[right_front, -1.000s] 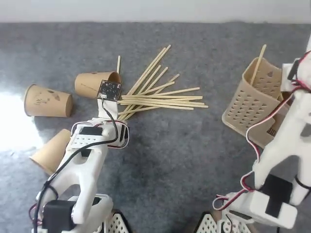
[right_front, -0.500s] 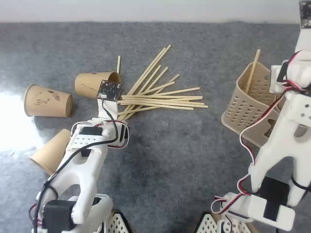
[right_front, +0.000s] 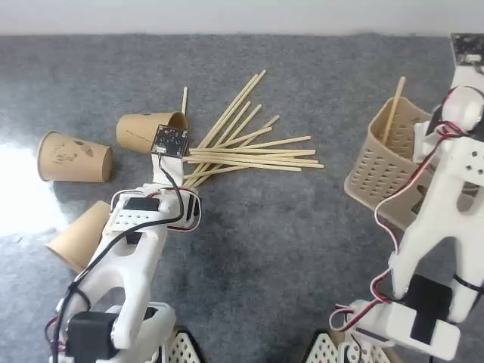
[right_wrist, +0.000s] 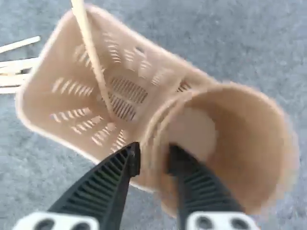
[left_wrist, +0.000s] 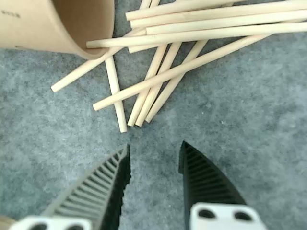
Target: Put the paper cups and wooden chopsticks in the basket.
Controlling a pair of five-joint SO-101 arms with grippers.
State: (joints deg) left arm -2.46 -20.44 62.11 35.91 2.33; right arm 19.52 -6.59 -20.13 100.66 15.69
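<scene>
**One cup being let go, lots left to pick up**

Your right fingers [right_wrist: 115, 182] are opening around the rim of a paper cup [right_wrist: 225, 143]. The cup hangs right at the edge of the basket [right_wrist: 62, 96]. You cannot tell if it is inside yet. One chopstick [right_wrist: 91, 52] stands in the basket.

Your left fingers [left_wrist: 204, 182] are apart and hold nothing. They hang just above the counter [left_wrist: 268, 120], near the ends of the pile of chopsticks [left_wrist: 158, 81].

Most of the job is left. The pile is not picked up. The first cup [right_front: 147, 130], second cup [right_front: 73, 156] and third cup [right_front: 79, 236] lie on their sides.

Your right arm [right_front: 446, 189] stands tall and bends down over the basket. Your left arm [right_front: 140, 234] stretches low, with its tip pointing down at the sticks.
</scene>
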